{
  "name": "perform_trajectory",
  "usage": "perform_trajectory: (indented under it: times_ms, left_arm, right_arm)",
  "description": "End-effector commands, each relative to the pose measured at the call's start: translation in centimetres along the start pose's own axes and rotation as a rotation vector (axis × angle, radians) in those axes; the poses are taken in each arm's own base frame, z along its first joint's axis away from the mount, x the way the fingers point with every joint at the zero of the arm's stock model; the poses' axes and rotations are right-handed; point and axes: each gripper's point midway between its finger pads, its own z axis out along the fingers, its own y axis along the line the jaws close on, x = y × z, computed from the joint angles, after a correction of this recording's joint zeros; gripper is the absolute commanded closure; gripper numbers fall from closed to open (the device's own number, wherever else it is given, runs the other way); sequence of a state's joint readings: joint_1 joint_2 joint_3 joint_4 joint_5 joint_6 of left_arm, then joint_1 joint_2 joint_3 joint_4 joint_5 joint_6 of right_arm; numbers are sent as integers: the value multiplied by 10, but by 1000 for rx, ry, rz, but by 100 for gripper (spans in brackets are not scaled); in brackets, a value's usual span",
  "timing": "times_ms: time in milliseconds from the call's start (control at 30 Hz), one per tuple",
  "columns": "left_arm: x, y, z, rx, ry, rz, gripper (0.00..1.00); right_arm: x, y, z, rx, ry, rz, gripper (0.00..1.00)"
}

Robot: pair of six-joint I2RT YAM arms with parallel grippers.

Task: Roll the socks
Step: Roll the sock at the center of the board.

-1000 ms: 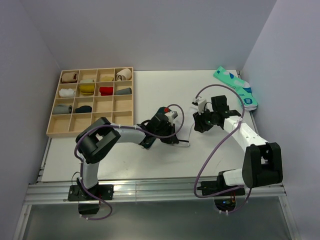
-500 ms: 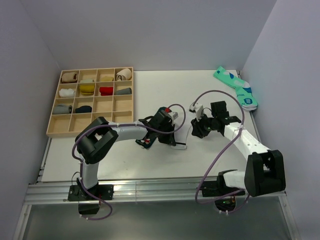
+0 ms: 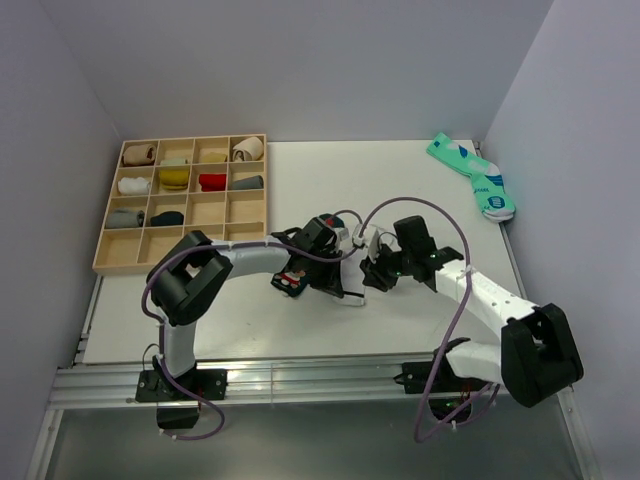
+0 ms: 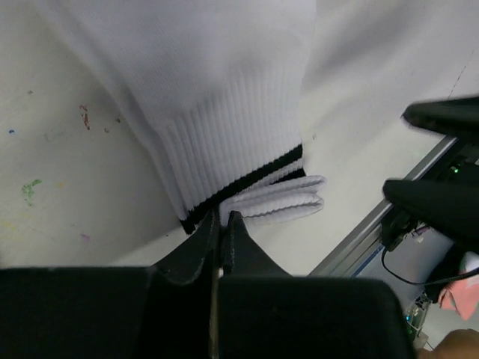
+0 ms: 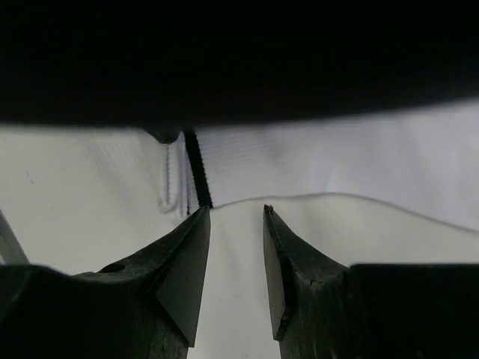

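Looking down from overhead, I find a wooden tray (image 3: 140, 264) of rolled socks at the rear left corner of the table (image 3: 330, 180), its contents too small to describe beyond colour. The socks (image 3: 296, 282) lie near the middle of the table, toward its front edge. There my left gripper (image 4: 218, 224) has its pincer pressed together on the corner of the white sock (image 4: 224, 90), nipping a thin fold at the black-striped cuff. The dark green sock (image 3: 290, 287) shows only as a dark scrap with red beside that gripper. The arm covers the rest, so I cannot tell how the two lie on each other. Just to the right, my right gripper (image 5: 233, 262) hovers over white fabric with its jaws spread and nothing between them. I judge the socks light, limp and stretchy, likely to slide and unroll; the ribbed cuff is the firmest place to hold. A mint-green pair (image 3: 478, 180) lies at the rear right corner.
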State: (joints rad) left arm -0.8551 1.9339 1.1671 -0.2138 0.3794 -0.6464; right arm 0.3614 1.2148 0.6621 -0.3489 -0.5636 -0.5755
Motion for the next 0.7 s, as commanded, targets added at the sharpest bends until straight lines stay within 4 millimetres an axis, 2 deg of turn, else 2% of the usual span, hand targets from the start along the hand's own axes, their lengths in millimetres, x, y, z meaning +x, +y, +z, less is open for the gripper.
perform_trajectory:
  times_ms: [0, 67, 200, 567, 667]
  left_arm:
    - [30, 21, -2, -48, 121, -27, 100]
    - [30, 19, -3, -24, 137, -40, 99]
    - [32, 20, -2, 4, 166, -66, 100]
    - [36, 21, 4, 19, 206, -86, 100]
    - [34, 21, 4, 22, 208, -90, 100]
  right_arm:
    - [-12, 12, 2, -3, -55, -110, 58]
    - [-13, 23, 3, -23, -67, -148, 58]
    - [-13, 33, 1, -27, -96, -208, 57]
    - [5, 60, 12, -100, -73, -328, 56]
    - [5, 65, 15, -100, -74, -357, 56]
